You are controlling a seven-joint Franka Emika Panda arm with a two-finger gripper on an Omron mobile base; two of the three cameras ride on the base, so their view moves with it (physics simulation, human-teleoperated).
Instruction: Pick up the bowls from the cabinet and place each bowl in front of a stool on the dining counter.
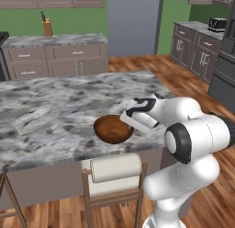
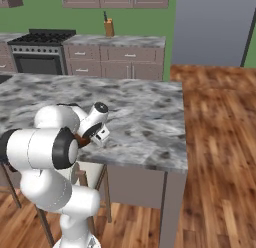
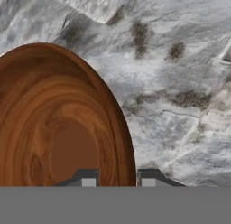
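Left base view. My tool sits at the right rim of a wooden bowl, which is held tilted just above the marbled dining worktop close to its near edge. A stool with a cream seat stands directly below the bowl, tucked against the worktop's base. I judge the step in hand to be the placing of this bowl before that stool, and it looks nearly complete. The bowl appears to hang just above the stone, though the gap is not certain from this angle. My fingers are hidden behind the white wrist housing.

Right base view. My own arm covers most of the bowl; only a sliver of brown shows beside the wrist, above the worktop's near edge. The tool is visible here. The stool is cut off by the arm and the worktop edge.

Hand view. The two fingertips straddle the bowl's rim, one inside and one outside, just beside the wall. I judge the tool closed on the bowl's rim, though the contact itself is cropped at the bottom. The worktop lies beyond the bowl.

The next move calls for keeping hold of the rim, then levelling and lowering the bowl before release, so the bowl is not dragged or tipped. A second bowl and the cabinet are out of frame.
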